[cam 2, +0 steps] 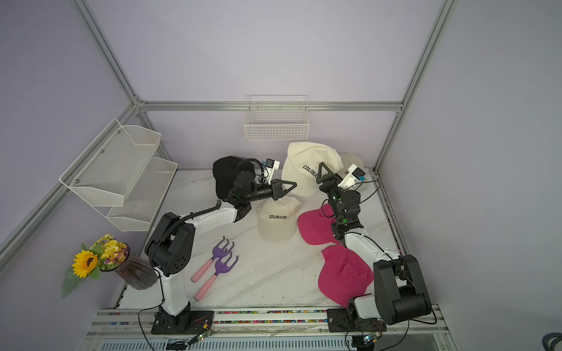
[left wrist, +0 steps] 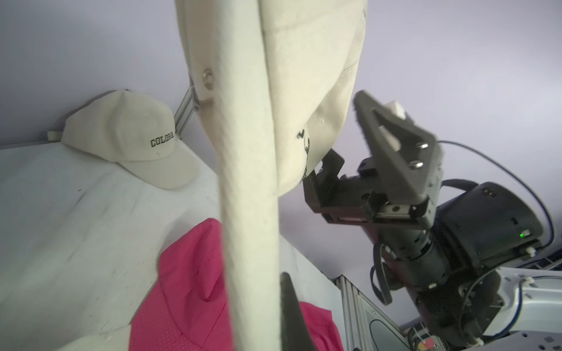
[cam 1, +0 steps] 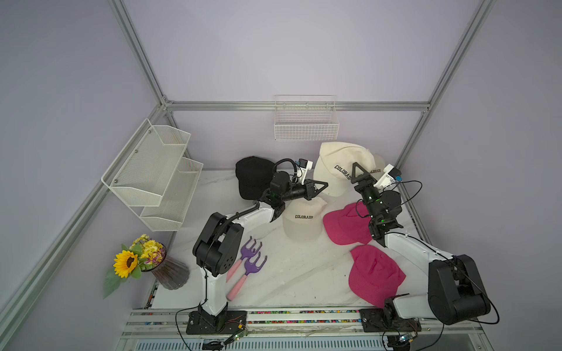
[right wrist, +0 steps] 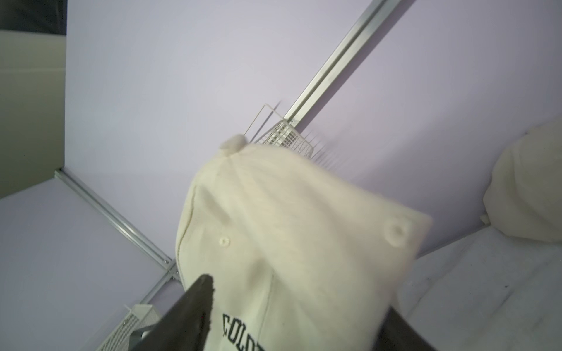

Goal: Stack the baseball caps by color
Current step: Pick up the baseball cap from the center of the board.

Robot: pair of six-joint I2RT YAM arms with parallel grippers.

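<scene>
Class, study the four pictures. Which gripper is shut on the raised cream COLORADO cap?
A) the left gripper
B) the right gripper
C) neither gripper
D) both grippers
A: the left gripper is shut on the brim of the raised cream cap, as the left wrist view shows up close, while the right gripper stands open around the cap's front.

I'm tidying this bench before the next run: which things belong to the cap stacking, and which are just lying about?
Job: black cap, raised cream cap, back cream cap, middle cream cap, far pink cap, near pink cap.
Lying about: two rakes, flower vase, wire basket, mesh shelf.
</scene>
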